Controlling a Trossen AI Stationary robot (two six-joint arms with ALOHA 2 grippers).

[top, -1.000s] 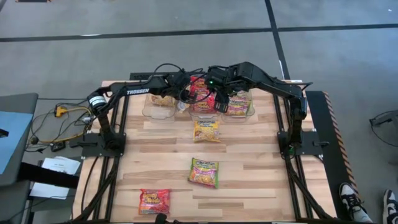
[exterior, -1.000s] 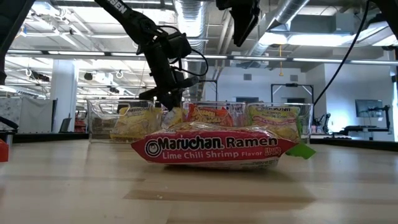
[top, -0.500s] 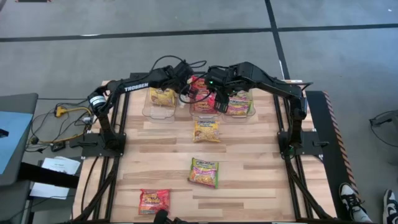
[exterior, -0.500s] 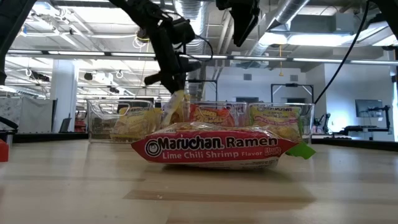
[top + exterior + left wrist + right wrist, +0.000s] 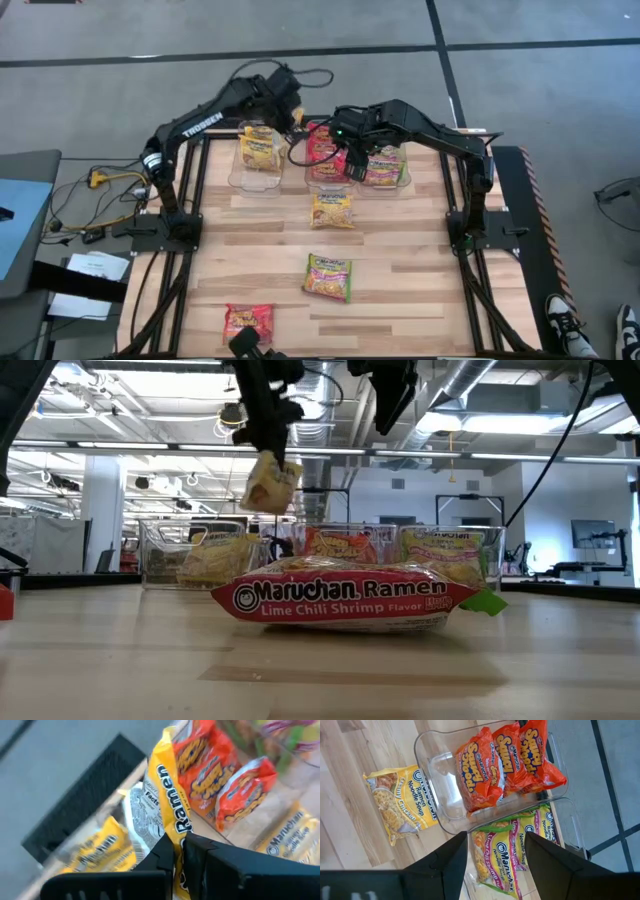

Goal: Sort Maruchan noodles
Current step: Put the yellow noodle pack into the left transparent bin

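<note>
My left gripper is raised above the far bins, shut on a yellow Maruchan noodles packet. My right gripper hangs open over the middle bin and touches nothing. At the table's far edge, the left bin holds yellow packets, the middle one red packets, and the right bin green-edged ones. A yellow packet, a green-edged one and a red one lie flat on the table. My left gripper pinches the yellow packet between its two fingers, near one end. The fingers come from above, slanting down. The packet hangs tilted below them, lifted clear of the bins and the table.
The three clear bins stand side by side along the far edge. The bare wooden tabletop stretches between the loose packets. The arms' frames stand at both sides of the table.
My left gripper has risen from the bins' level to well above them, rolling as it went. It has carried the yellow packet along. The packet was down between the bins and now hangs clear above them. My right gripper has kept still.
</note>
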